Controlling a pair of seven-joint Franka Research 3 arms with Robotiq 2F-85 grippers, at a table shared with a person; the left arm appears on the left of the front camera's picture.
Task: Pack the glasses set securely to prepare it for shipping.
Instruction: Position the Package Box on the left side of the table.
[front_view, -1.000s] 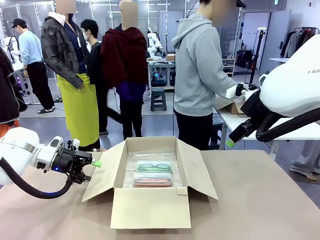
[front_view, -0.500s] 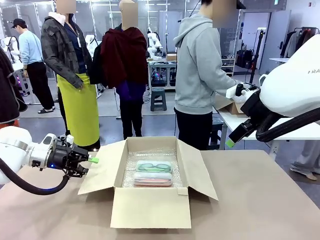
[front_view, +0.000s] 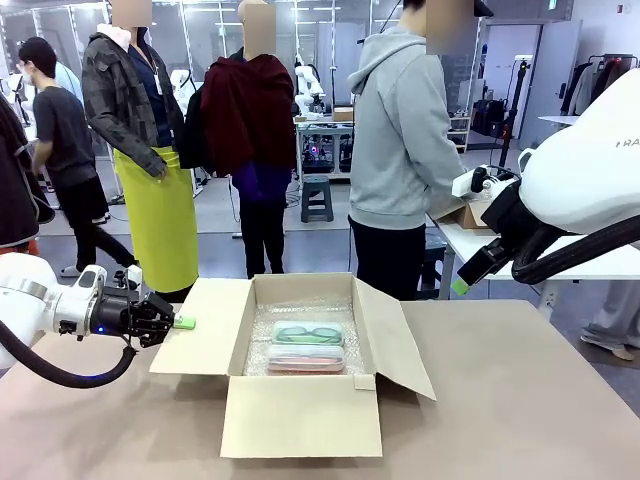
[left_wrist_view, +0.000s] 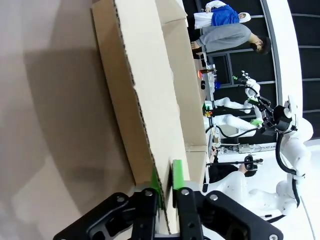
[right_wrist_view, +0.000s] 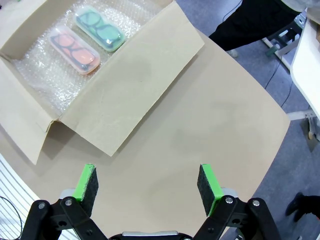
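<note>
L claw (front_view: 182, 322) clamps box flap (front_view: 205, 330) — R claw (right_wrist_view: 146, 175) open.

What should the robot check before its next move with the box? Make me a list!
1. Left gripper pinching the left flap: ok.
2. Right gripper open, away from the box: ok.
3. Green case and pink case inside the box: ok.
4. Bubble wrap under the cases: ok.
5. Bubble wrap over the cases: not ok, tops are bare.
6. Grip firm enough to fold the flap: cannot tell.
</note>
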